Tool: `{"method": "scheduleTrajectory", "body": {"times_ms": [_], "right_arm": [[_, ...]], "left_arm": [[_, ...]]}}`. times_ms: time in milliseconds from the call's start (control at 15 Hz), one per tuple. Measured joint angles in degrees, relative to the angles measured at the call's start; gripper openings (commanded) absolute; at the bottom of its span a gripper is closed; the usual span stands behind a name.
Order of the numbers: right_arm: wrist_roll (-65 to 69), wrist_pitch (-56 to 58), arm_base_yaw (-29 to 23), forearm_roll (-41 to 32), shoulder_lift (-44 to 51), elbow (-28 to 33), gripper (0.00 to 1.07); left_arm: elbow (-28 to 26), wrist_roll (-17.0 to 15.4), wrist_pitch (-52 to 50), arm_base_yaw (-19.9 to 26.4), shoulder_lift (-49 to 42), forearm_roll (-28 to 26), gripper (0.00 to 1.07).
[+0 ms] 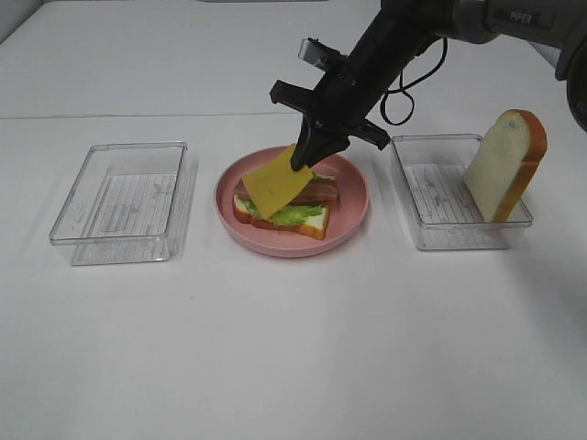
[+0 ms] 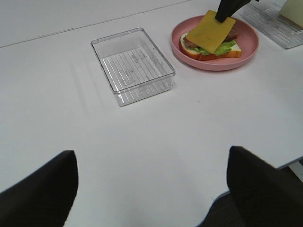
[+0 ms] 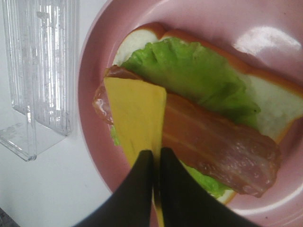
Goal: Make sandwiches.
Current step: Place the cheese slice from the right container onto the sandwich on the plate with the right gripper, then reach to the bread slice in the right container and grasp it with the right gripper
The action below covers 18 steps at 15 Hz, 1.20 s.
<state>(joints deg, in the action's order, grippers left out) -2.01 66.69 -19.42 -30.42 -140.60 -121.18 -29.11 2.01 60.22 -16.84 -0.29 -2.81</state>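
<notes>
An open sandwich (image 1: 307,218) lies on the round pink plate (image 1: 353,215): one bread slice with green lettuce (image 3: 189,71) and a bacon strip (image 3: 222,142) on top. My right gripper (image 1: 303,163) is shut on the edge of a yellow cheese slice (image 1: 275,188) and holds it tilted over the bacon, its lower end near the stack. The wrist view shows the closed fingertips (image 3: 142,163) pinching the cheese (image 3: 135,113). A second bread slice (image 1: 504,165) leans upright in the right tray. My left gripper (image 2: 151,189) is open and holds nothing, far from the plate.
A clear plastic tray (image 1: 124,197) sits left of the plate, and another clear tray (image 1: 440,206) sits right of it with the bread slice. The right arm (image 1: 404,37) reaches in from the upper right with a black cable. The table is white.
</notes>
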Motion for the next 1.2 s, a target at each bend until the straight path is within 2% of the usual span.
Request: {"method": "scheduleTrajectory", "body": {"times_ms": [200,267,533,800,867,1000,1200], "right_arm": [[0.06,0.0,0.0,0.46,0.0,0.0,0.7],[0.06,0.0,0.0,0.46,0.0,0.0,0.77],[0.06,-0.06,0.0,4.01,2.35,0.0,0.78],[1.32,1.09,0.0,14.21,9.22,0.0,0.77],[2.46,2.41,0.0,20.45,11.63,0.0,0.77],[4.24,2.75,0.63,26.3,13.98,0.0,0.77],[5.04,2.81,4.07,27.9,16.16,0.0,0.77]], "left_arm": [[0.0,0.0,0.0,0.0,0.0,0.0,0.81],[0.0,0.0,0.0,0.0,0.0,0.0,0.81],[0.0,0.0,0.0,0.0,0.0,0.0,0.81],[0.0,0.0,0.0,0.0,0.0,0.0,0.81],[0.0,0.0,0.0,0.0,0.0,0.0,0.81],[0.0,0.0,0.0,0.0,0.0,0.0,0.81],[0.0,0.0,0.0,0.0,0.0,0.0,0.81]]}}
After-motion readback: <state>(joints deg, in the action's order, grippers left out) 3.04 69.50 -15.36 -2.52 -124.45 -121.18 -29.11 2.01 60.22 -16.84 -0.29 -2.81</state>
